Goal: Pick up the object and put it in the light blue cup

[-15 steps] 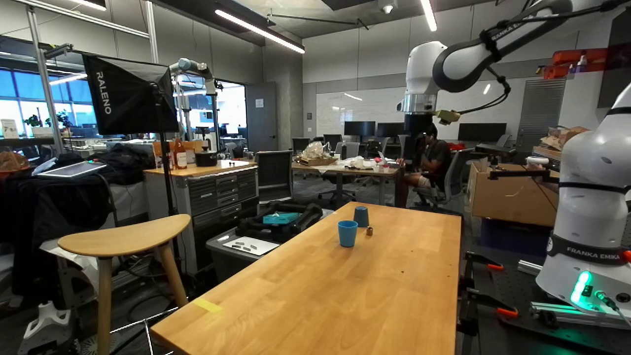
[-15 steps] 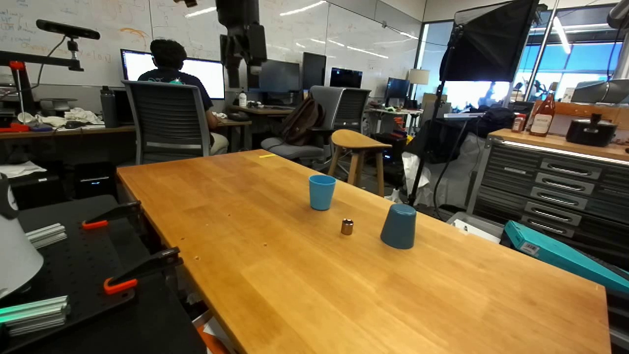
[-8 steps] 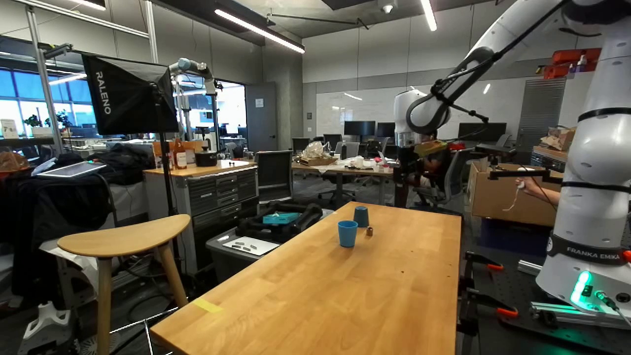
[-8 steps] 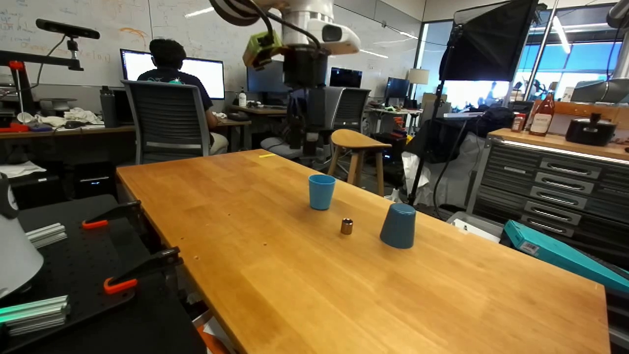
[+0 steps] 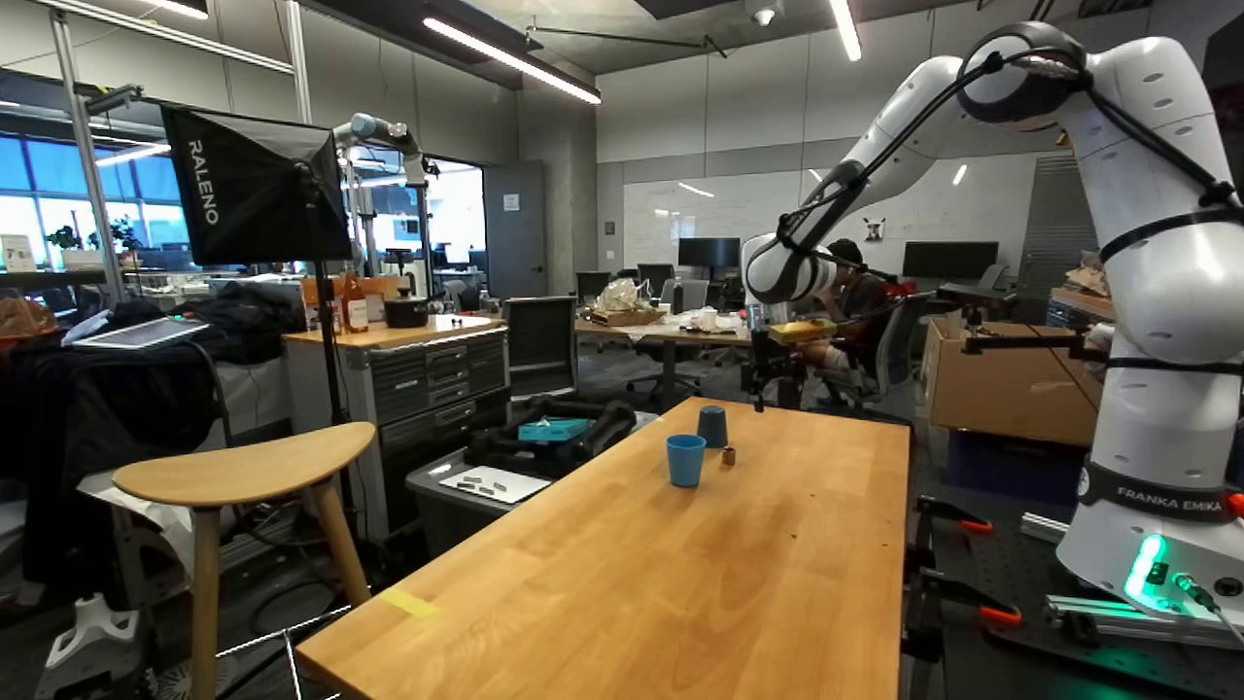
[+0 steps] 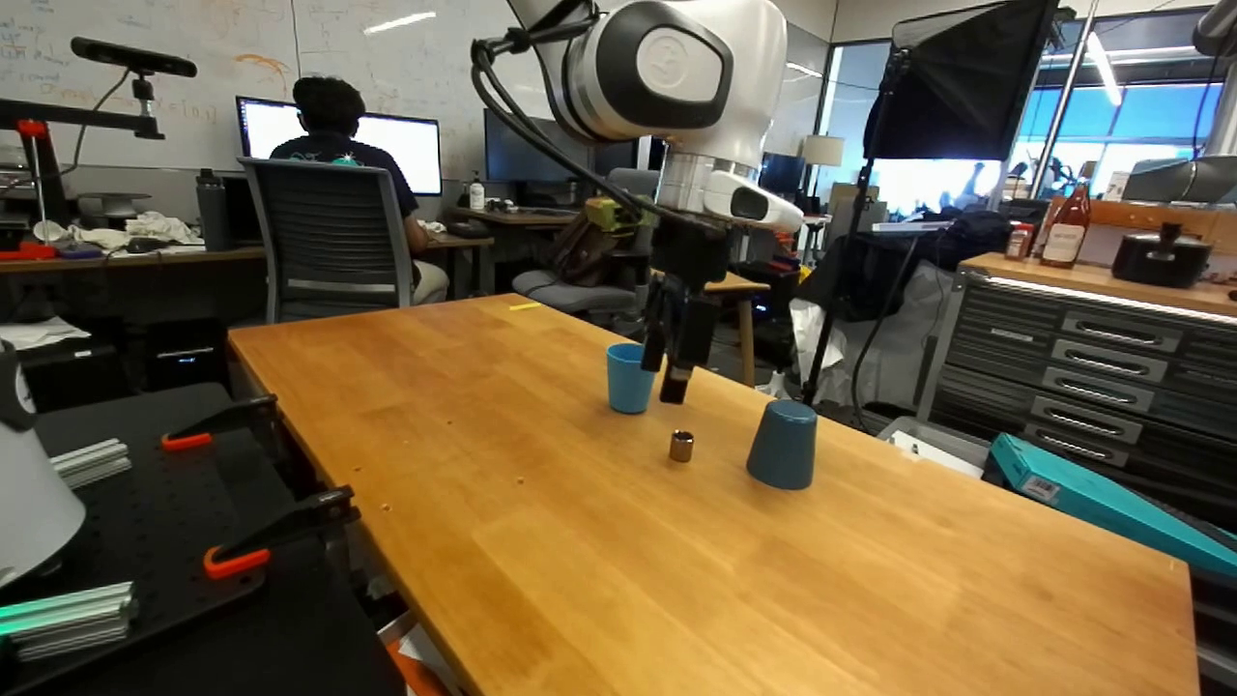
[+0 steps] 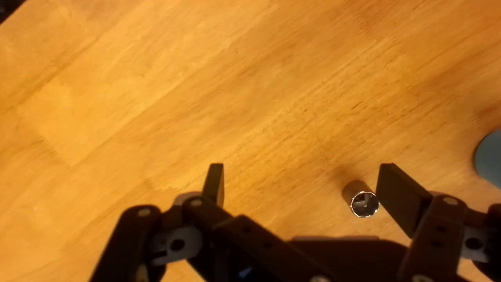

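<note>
The object is a small shiny metal socket [image 7: 360, 199], standing on the table; it shows in both exterior views [image 5: 728, 455] [image 6: 681, 446]. The light blue cup [image 5: 685, 460] stands upright near it. In an exterior view the light blue cup [image 6: 626, 382] is partly covered by a finger; it is out of the wrist view. My gripper [image 7: 302, 166] is open and empty, pointing down above the table. In the wrist view the socket appears between the fingers, close to the right one. In an exterior view the gripper [image 6: 663, 379] hangs above and behind the socket.
A darker blue cup [image 6: 783, 445] stands upside down beside the socket; its edge shows at the right of the wrist view [image 7: 489, 158]. The wooden table [image 6: 541, 561] has clamps [image 6: 280, 532] along the robot's side. A stool [image 5: 253, 462] stands by the table.
The arm has reached out and lowered the gripper from high up to a hand's length above the table near the socket and cups. The socket and both cups have not moved.
</note>
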`<state>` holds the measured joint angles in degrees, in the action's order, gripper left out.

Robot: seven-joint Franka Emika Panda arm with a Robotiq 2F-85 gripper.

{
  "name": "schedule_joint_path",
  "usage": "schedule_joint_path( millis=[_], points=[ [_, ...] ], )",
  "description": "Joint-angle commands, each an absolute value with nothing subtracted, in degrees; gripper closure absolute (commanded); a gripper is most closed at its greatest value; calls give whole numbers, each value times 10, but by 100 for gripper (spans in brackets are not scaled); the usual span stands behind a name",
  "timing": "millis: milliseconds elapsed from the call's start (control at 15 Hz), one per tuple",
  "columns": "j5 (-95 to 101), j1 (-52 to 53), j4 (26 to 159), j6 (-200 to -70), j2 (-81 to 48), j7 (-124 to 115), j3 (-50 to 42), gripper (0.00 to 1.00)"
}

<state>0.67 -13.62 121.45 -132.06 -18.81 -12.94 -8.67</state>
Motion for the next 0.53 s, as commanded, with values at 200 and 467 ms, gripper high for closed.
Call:
schedule_joint_path(
  millis=[200, 467],
  points=[
    [-19, -107, 1162, -1360, -263, -197, -96, 0],
    [-69, -88, 1112, -1374, -322, -231, -82, 0]
  ],
)
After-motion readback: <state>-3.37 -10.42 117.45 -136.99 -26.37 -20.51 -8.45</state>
